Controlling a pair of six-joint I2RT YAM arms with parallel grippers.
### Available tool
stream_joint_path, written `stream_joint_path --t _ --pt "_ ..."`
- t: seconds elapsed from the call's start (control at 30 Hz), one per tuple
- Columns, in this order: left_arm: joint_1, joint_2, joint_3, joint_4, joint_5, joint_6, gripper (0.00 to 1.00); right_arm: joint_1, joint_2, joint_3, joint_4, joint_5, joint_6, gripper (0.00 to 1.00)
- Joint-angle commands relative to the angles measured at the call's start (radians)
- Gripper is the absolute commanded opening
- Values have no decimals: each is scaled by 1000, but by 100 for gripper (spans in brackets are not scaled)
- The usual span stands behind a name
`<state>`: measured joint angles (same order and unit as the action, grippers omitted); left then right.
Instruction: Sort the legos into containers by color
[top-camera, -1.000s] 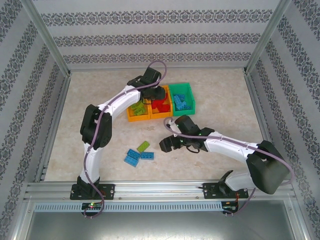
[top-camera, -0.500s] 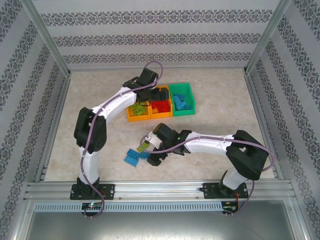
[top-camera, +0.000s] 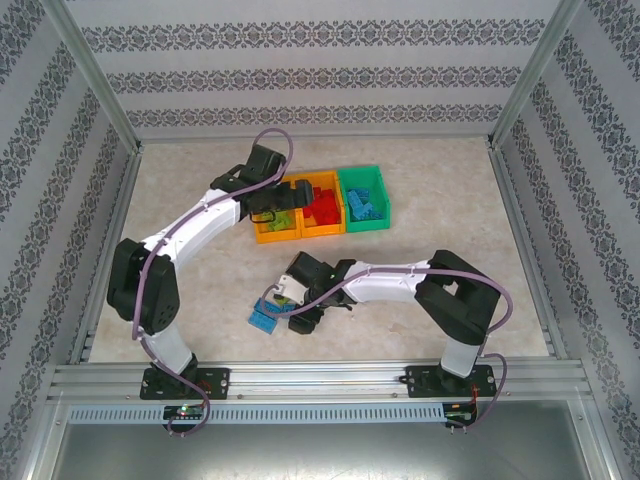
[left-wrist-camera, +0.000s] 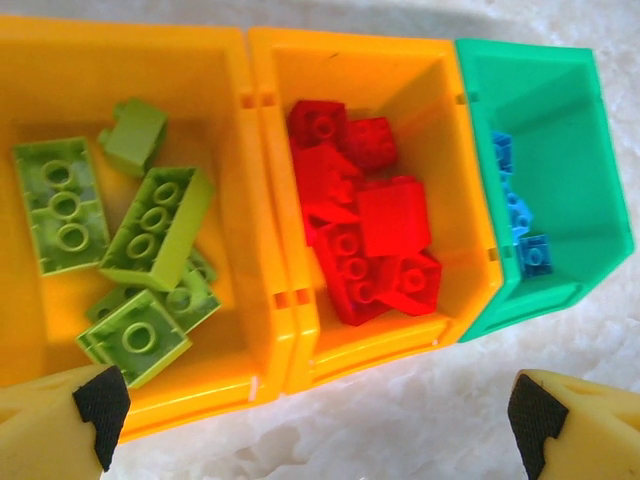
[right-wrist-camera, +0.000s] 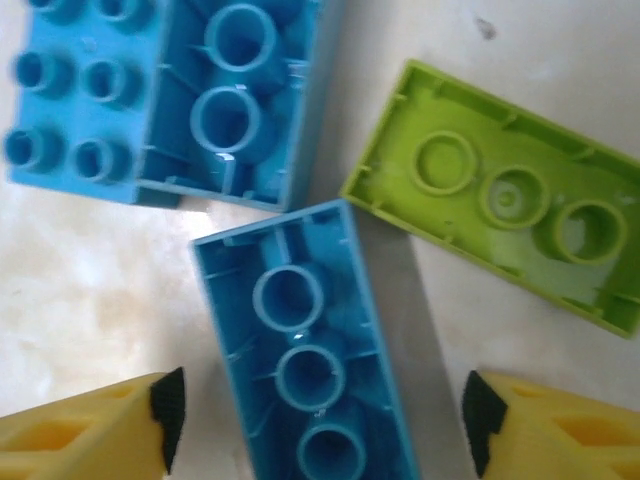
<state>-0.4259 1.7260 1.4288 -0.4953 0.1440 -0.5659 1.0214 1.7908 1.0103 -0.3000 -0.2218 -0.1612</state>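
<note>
Top external shows our right claw newly swung onto the loose legos, lower left of centre. In right wrist, its half-open jaws flank a blue brick, lower centre, untouched: next pick, we judge. Our left claw has sprung wide, empty, above the bins; its delivery looks done.

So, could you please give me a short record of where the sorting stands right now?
Left bin: orange, holds lime green bricks
Middle bin: orange, holds red bricks
Right bin: green, holds blue bricks
Unsorted on table: upturned green brick, stray blue bricks
Left tool: open, above the bins
Right tool: open, astride one stray brick
</note>
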Motion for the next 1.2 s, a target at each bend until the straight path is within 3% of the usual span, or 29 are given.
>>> stream_joint_path --t 0.0,0.13,0.43,0.53,0.7,0.97,1.17 --pt "20 -62 -28 27 -25 -16 99 20 21 17 -40 19 -37 59" --pt "33 -92 -54 18 -41 -12 99 20 -17 0 -42 39 -42 42" --pt "47 -141 -108 -25 -81 7 100 -41 -250 -94 28 19 8 31" --pt "48 -169 -141 -43 -99 13 100 -125 -332 -127 71 -6 50 29" --pt "48 -233 -217 -82 -132 8 100 -365 -406 -132 138 -44 176 24" --pt "22 -378 -399 -148 -118 79 100 -640 -220 108 37 -15 329 25" --pt "-90 -464 -533 -182 -169 124 100 -726 13 333 -83 25 436 25"
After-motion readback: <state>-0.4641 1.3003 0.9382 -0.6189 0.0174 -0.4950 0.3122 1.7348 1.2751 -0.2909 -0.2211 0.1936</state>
